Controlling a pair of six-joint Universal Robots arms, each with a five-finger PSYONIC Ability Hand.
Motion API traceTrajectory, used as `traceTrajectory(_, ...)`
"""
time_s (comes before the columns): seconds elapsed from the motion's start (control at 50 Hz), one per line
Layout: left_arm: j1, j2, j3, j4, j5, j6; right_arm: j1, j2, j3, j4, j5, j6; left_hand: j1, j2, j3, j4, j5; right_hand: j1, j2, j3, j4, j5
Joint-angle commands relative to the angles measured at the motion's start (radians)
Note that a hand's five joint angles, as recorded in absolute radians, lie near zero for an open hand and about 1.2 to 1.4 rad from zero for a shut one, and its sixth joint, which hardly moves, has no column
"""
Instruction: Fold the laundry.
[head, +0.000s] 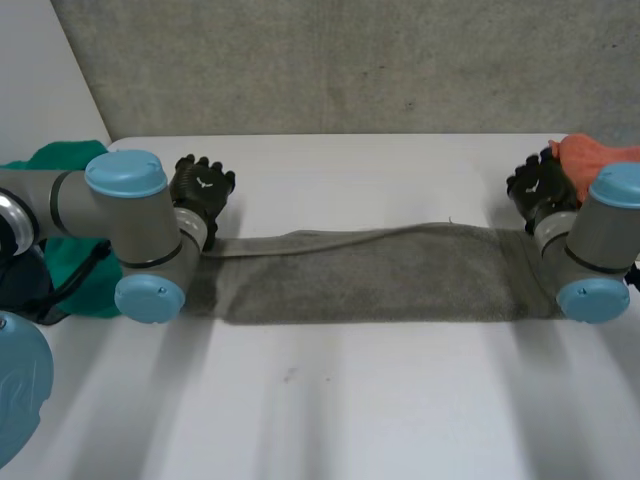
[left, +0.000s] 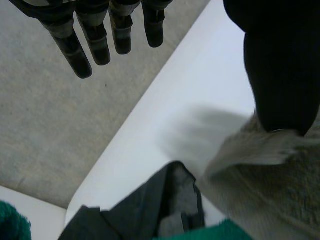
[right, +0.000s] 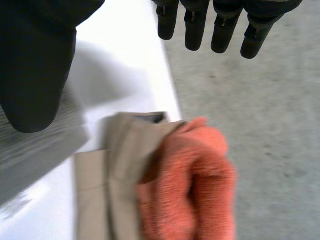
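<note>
White table (head: 400, 400), grey floor (head: 350, 60) beyond it. I see one grey towel (head: 370, 275) lying across the middle of the table as a long folded strip. Its two ends are hidden behind my arms.

The left hand (head: 200, 190) is at the towel's left end. Its fingers (left: 80, 55) are straight and spread well away from the thumb (left: 280, 75), whose tip touches the towel's corner, so nothing is clamped.

The right hand (head: 540, 185) is at the other end. Its fingers (right: 225, 30) are also straight and the thumb (right: 35, 75) sits over the towel, apart from them.

I count four other cloths. One green cloth (head: 60, 157) is partly covered by the left arm, with one dark cloth (left: 145, 210) beside it. One orange cloth (head: 600, 152) is cut off at the far right, lying against one beige cloth (right: 100, 190).
</note>
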Motion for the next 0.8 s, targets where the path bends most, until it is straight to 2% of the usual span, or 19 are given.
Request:
traceTrajectory(0.02, -0.017, 0.116, -0.058, 0.018, -0.004, -0.015, 0.000, -0.157, 0.062, -0.043, 0.044, 0.193, -0.017, -0.043, -0.043, -0.033, -0.050, -0.049, -0.041, -0.035, -0.037, -0.043)
traceTrajectory(0.08, -0.018, 0.215, -0.145, 0.026, 0.004, -0.027, -0.001, -0.246, 0.119, -0.025, 0.022, 0.279, -0.017, -0.043, -0.043, -0.033, -0.050, -0.049, -0.041, -0.035, -0.037, -0.043)
traceTrajectory(0.1, -0.020, 0.238, -0.165, 0.027, 0.004, -0.028, -0.006, -0.313, 0.157, 0.007, -0.009, 0.317, -0.017, -0.043, -0.043, -0.033, -0.050, -0.049, -0.041, -0.035, -0.037, -0.043)
traceTrajectory(0.18, -0.020, 0.354, -0.273, 0.030, 0.016, -0.047, -0.070, -0.422, 0.240, 0.162, -0.098, 0.345, -0.017, -0.043, -0.043, -0.033, -0.050, -0.049, -0.041, -0.035, -0.037, -0.043)
traceTrajectory(0.32, -0.020, 0.485, -0.465, 0.069, 0.106, -0.099, -0.214, -0.449, 0.358, 0.469, -0.227, 0.364, -0.017, -0.043, -0.043, -0.033, -0.050, -0.001, 0.007, 0.013, 0.011, 0.005)
traceTrajectory(0.4, -0.011, 0.493, -0.531, 0.127, 0.151, -0.113, -0.262, -0.447, 0.429, 0.440, -0.282, 0.362, -0.017, -0.043, -0.043, -0.033, -0.050, 0.151, 0.160, 0.166, 0.164, 0.157)
traceTrajectory(0.48, -0.003, 0.480, -0.558, 0.164, 0.154, -0.114, -0.299, -0.435, 0.479, 0.361, -0.337, 0.356, -0.017, -0.043, -0.043, -0.033, -0.050, 0.255, 0.263, 0.269, 0.267, 0.261)
traceTrajectory(0.64, -0.014, 0.446, -0.560, 0.170, 0.154, -0.116, -0.306, -0.334, 0.495, 0.247, -0.353, 0.342, -0.017, -0.043, -0.043, -0.033, -0.050, 0.345, 0.354, 0.360, 0.357, 0.351)
traceTrajectory(0.66, -0.014, 0.446, -0.560, 0.170, 0.154, -0.116, -0.306, -0.326, 0.490, 0.241, -0.353, 0.342, -0.017, -0.043, -0.043, -0.033, -0.050, 0.465, 0.473, 0.479, 0.477, 0.471)
traceTrajectory(0.68, -0.014, 0.446, -0.560, 0.170, 0.154, -0.116, -0.306, -0.321, 0.487, 0.233, -0.353, 0.341, -0.017, -0.043, -0.043, -0.033, -0.050, 0.707, 0.716, 0.722, 0.720, 0.713)
traceTrajectory(0.7, -0.014, 0.446, -0.560, 0.170, 0.154, -0.116, -0.308, -0.317, 0.484, 0.218, -0.353, 0.341, -0.017, -0.043, -0.043, -0.033, -0.050, 1.168, 1.176, 1.182, 1.180, 1.174)
traceTrajectory(0.8, -0.017, 0.446, -0.567, 0.170, 0.153, -0.117, -0.340, -0.330, 0.495, 0.172, -0.296, 0.330, -0.017, -0.043, -0.043, -0.033, -0.050, 1.173, 1.181, 1.187, 1.185, 1.179)
